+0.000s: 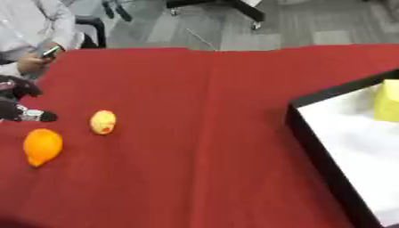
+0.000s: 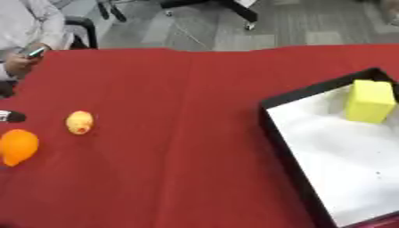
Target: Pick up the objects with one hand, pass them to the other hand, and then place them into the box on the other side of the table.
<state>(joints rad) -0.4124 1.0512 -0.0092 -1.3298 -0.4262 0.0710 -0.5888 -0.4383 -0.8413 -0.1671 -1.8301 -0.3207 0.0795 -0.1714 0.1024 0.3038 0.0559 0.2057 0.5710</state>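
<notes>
No writing reads anywhere. My left hand (image 1: 19, 100) shows at nine o'clock over the red cloth-covered desk (image 1: 195, 111); I cannot tell how its fingers stand. A round orange fruit (image 1: 42, 146) and a small yellow-orange fruit (image 1: 103, 122) lie near it. At three o'clock, a yellow block (image 2: 369, 100) sits inside the black-rimmed white box (image 2: 274, 129).

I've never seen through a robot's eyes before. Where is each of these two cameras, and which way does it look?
Left eye view: in the head, looking down at the red table; the left hand shows at the left edge.
Right eye view: beside it in the head, same downward look; more of the box and yellow block shows.
Both share the orange fruit and yellow fruit.
</notes>
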